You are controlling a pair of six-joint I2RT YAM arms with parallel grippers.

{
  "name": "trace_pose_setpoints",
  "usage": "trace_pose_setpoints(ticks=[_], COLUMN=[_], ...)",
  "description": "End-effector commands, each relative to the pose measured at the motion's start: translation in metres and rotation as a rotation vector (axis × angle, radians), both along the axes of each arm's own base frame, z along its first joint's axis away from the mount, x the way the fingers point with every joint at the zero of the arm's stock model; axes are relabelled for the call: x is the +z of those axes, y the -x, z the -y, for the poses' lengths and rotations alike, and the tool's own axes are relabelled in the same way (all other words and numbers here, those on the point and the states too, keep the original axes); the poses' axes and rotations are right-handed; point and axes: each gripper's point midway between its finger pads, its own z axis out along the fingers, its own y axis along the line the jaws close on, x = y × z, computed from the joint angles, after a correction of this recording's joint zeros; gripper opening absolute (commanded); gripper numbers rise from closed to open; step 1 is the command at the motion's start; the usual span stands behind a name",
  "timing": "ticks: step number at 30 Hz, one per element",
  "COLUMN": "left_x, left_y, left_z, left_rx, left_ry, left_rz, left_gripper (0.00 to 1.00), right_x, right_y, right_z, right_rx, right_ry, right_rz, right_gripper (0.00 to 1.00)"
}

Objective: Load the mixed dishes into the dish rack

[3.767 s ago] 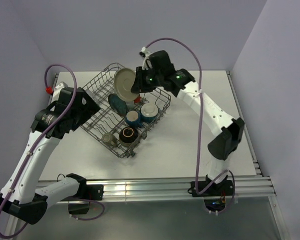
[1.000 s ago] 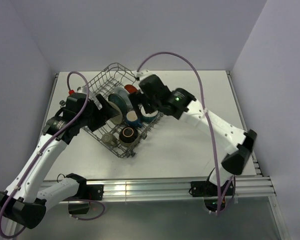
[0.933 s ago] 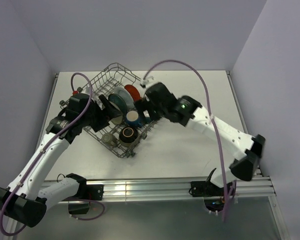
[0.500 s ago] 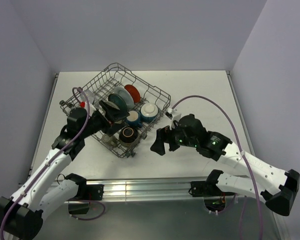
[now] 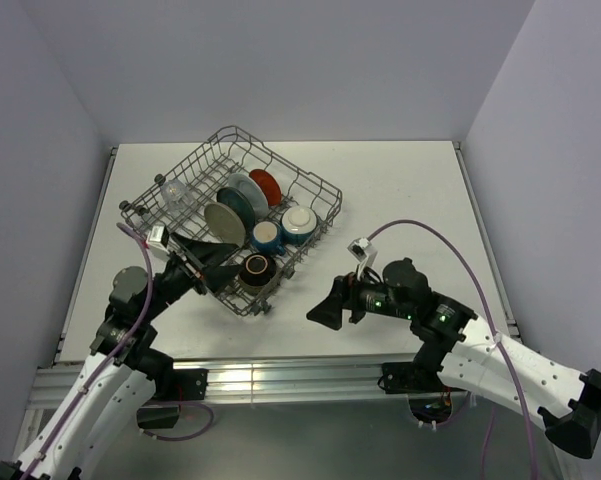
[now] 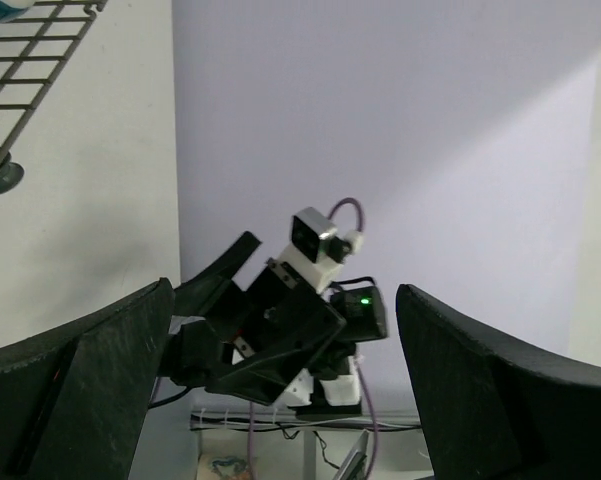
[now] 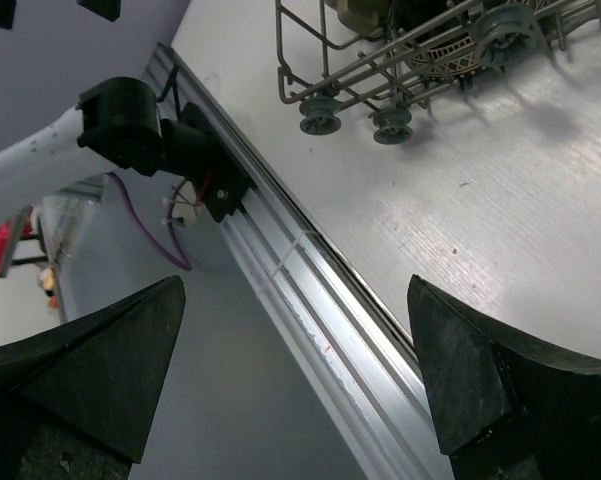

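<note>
The left gripper (image 5: pixel 218 268) has its fingers spread with nothing between them. It sits at the near-left corner of the dish rack (image 5: pixel 310 190), pointing in over the wires. The right gripper (image 5: pixel 320 308) is also spread and empty, well above the table (image 5: pixel 410 190), off the rack's near-right side and well apart from it.

Every dish I can see is already inside the rack:
- A beige plate (image 5: pixel 223 224), a teal plate (image 5: pixel 239 206), a pale plate (image 5: pixel 246 188) and a red-orange plate (image 5: pixel 266 185) stand on edge in a row along the middle.
- Two blue cups (image 5: pixel 266 237) sit toward the right wall.
- A dark bowl (image 5: pixel 256 268) is in the near corner.
- A clear glass (image 5: pixel 175 192) is at the far-left end.

Neither arm carries anything, so loading looks finished or nearly so. Whether a small piece is hidden under the left gripper, I cannot tell.

In the right wrist view, the rack's small wheels (image 7: pixel 320 112) rest on the table, with the aluminium rail (image 7: pixel 310 290) running below them. A purple cable (image 5: pixel 430 232) arcs above the right arm. The only thing over the rack is the left gripper itself, well above the wires.
</note>
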Motion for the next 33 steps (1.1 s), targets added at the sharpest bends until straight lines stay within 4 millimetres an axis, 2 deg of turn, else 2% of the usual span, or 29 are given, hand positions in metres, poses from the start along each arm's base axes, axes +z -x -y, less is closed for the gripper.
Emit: trace_pose_setpoints(ticks=[1, 2, 3, 4, 5, 6, 7, 9, 11, 12, 13, 15, 16, 17, 18, 19, 24, 25, 27, 28, 29, 30, 32, 33], left_x=[0.004, 0.002, -0.003, -0.006, -0.006, -0.007, -0.007, -0.012, -0.019, -0.021, -0.020, -0.034, -0.032, -0.034, -0.038, -0.039, -0.046, -0.050, -0.057, -0.059, -0.062, -0.063, -0.066, -0.066], left_y=[0.006, 0.010, 0.012, 0.013, 0.017, 0.019, 0.021, 0.027, 0.034, 0.036, 0.040, 0.041, 0.045, 0.048, 0.050, 0.052, 0.061, 0.066, 0.069, 0.072, 0.072, 0.073, 0.074, 0.074], left_z=[-0.009, -0.012, -0.013, -0.015, -0.017, -0.019, -0.020, -0.022, -0.023, -0.023, -0.025, -0.024, -0.026, -0.027, -0.026, -0.026, -0.022, -0.019, -0.018, -0.016, -0.014, -0.013, -0.011, -0.011], left_rx=[0.040, 0.046, 0.050, 0.059, 0.063, 0.066, 0.066, 0.065, 0.052, 0.050, 0.047, 0.044, 0.041, 0.039, 0.026, 0.019, -0.031, -0.056, -0.072, -0.092, -0.104, -0.113, -0.129, -0.134], left_ry=[0.055, 0.060, 0.060, 0.062, 0.073, 0.078, 0.092, 0.106, 0.125, 0.130, 0.146, 0.137, 0.149, 0.155, 0.155, 0.161, 0.179, 0.159, 0.135, 0.129, 0.122, 0.122, 0.121, 0.123], left_rz=[-0.006, -0.011, -0.021, -0.037, -0.027, -0.030, -0.032, -0.038, -0.059, -0.066, -0.062, -0.107, -0.096, -0.094, -0.106, -0.106, -0.116, -0.121, -0.135, -0.139, -0.143, -0.140, -0.137, -0.133], left_gripper=[0.99, 0.99, 0.99, 0.99, 0.99, 0.99, 0.99, 0.99, 0.99, 0.99, 0.99, 0.99, 0.99, 0.99, 0.99, 0.99, 0.99, 0.99, 0.99, 0.99, 0.99, 0.99, 0.99, 0.99], right_x=[-0.006, -0.010, -0.004, -0.018, -0.020, -0.010, -0.018, -0.012, -0.023, -0.021, -0.031, -0.029, -0.039, -0.036, -0.042, -0.049, -0.049, -0.059, -0.059, -0.066, -0.062, -0.070, -0.065, -0.071], right_y=[0.005, 0.008, 0.009, 0.013, 0.017, 0.017, 0.020, 0.021, 0.020, 0.018, 0.018, 0.019, 0.018, 0.017, 0.018, 0.017, 0.016, 0.017, 0.016, 0.016, 0.015, 0.015, 0.014, 0.013], right_z=[0.000, 0.000, 0.000, 0.001, 0.001, 0.000, 0.000, 0.001, 0.004, 0.005, 0.006, 0.007, 0.009, 0.010, 0.011, 0.013, 0.018, 0.020, 0.022, 0.024, 0.026, 0.028, 0.031, 0.034], right_rx=[-0.028, -0.020, -0.020, -0.027, -0.015, -0.006, -0.009, -0.007, -0.035, -0.052, -0.065, -0.073, -0.098, -0.102, -0.110, -0.127, -0.157, -0.173, -0.189, -0.205, -0.213, -0.229, -0.249, -0.270], right_ry=[-0.120, -0.138, -0.182, -0.187, -0.207, -0.262, -0.272, -0.323, -0.327, -0.351, -0.353, -0.402, -0.407, -0.428, -0.439, -0.439, -0.442, -0.417, -0.429, -0.413, -0.435, -0.415, -0.438, -0.421], right_rz=[-0.041, -0.057, -0.044, -0.089, -0.100, -0.070, -0.098, -0.080, -0.110, -0.100, -0.130, -0.130, -0.165, -0.163, -0.165, -0.181, -0.186, -0.216, -0.223, -0.245, -0.235, -0.257, -0.254, -0.265], right_gripper=[1.00, 1.00, 1.00, 1.00, 1.00, 1.00, 1.00, 1.00, 1.00, 1.00, 1.00, 1.00, 1.00, 1.00, 1.00, 1.00, 1.00, 1.00, 1.00, 1.00, 1.00, 1.00, 1.00, 1.00])
